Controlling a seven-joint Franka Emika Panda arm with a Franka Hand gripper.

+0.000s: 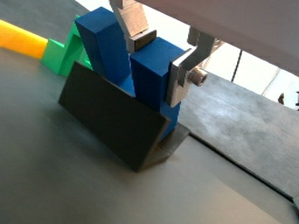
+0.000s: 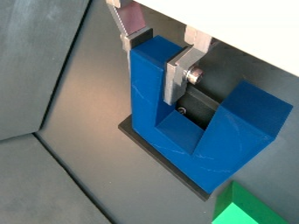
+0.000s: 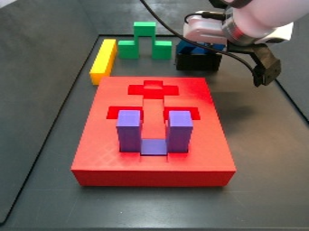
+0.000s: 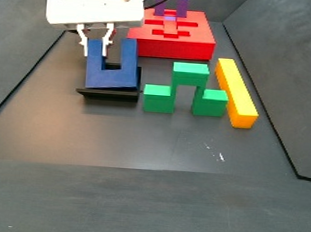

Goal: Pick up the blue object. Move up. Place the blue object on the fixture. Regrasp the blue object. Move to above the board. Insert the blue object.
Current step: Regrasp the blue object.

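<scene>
The pincer [image 2: 163,61] is closed around one prong of the blue object [image 2: 198,122] on the fixture [image 1: 117,122]; an off-centre regrasp could tilt it.

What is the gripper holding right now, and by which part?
The gripper sits at the fixture, its jaws on either side of one upright prong of the blue block. Whether they actually clamp it cannot be told.
</scene>
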